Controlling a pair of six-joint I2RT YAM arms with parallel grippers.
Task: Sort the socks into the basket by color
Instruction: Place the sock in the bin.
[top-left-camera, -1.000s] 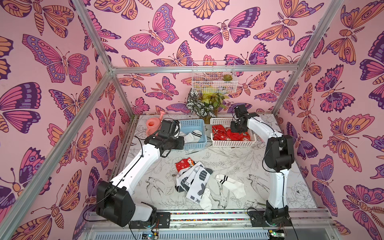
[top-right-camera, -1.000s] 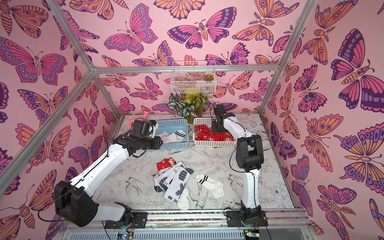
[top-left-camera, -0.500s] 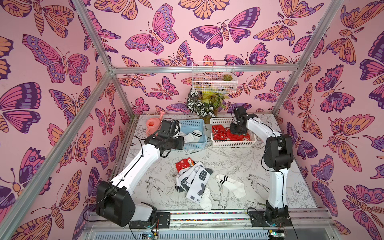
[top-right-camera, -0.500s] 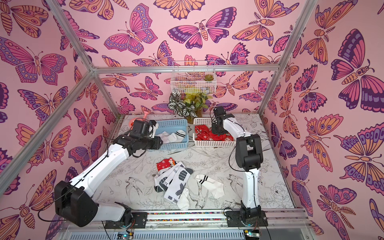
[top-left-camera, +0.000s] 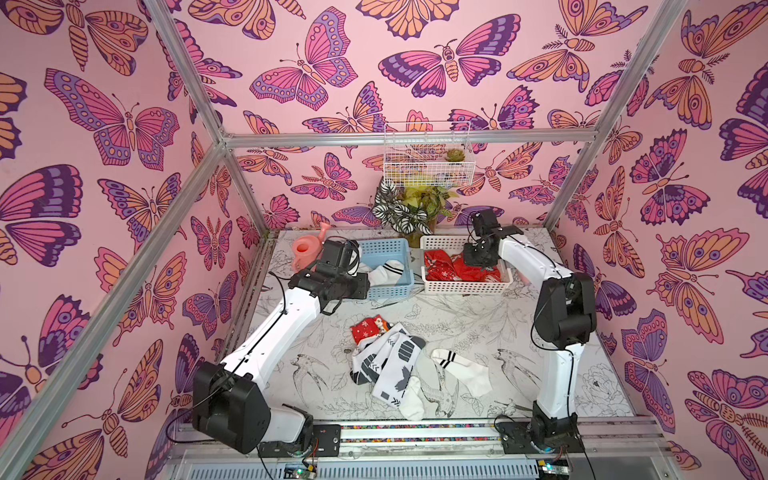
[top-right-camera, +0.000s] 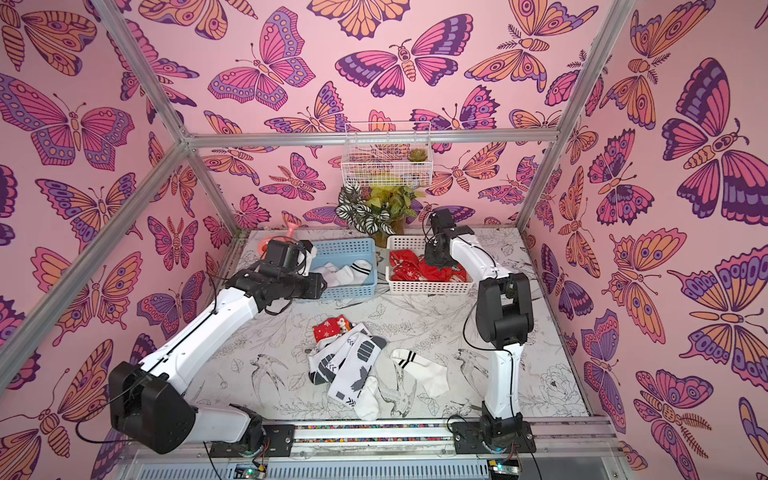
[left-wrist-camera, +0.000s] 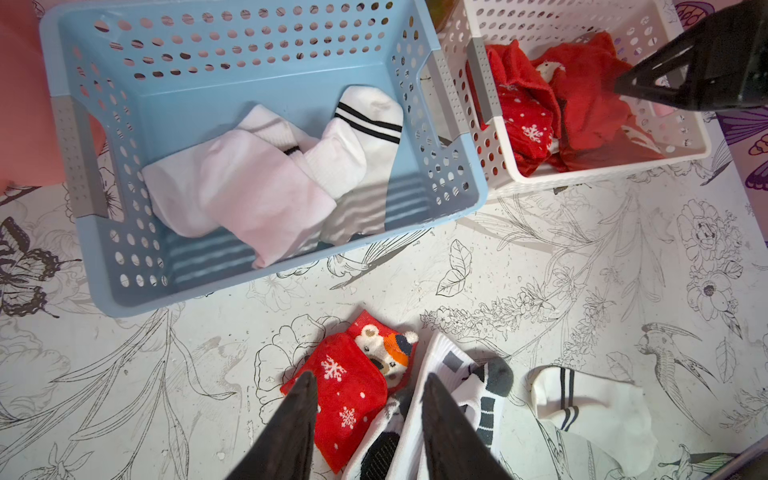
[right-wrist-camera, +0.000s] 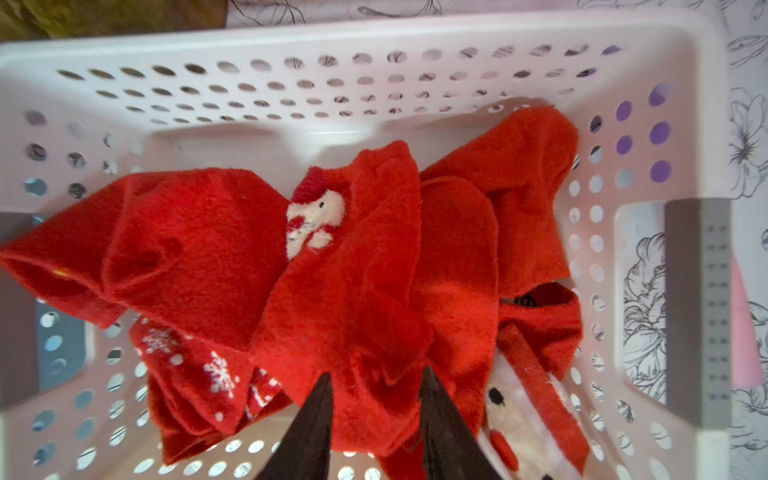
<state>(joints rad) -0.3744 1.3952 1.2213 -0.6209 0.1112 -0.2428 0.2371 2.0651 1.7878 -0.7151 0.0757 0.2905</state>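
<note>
Step judged: red-sock drop; right gripper (right-wrist-camera: 377, 372) jaws apart over white basket (right-wrist-camera: 332, 37). Left gripper (left-wrist-camera: 368, 375) jaws apart above red snowflake sock (left-wrist-camera: 336, 370); next, presumably: descend, clamp.

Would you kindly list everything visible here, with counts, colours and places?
blue basket: one, blue, back of table
white basket: one, white, beside blue basket
red socks: several, red, in white basket
white socks: several, white, some black-striped, in blue basket
snowflake sock: one, red, on table
patterned socks: a few overlapping, white and black, mid-table
striped sock: one, white, beside them
watering can: one, pink, back corner
plant: one, green and white, behind baskets
wire basket: one, white, on back wall
left fingers: pair, black, open, near blue basket
right fingers: pair, black, open, over white basket
</note>
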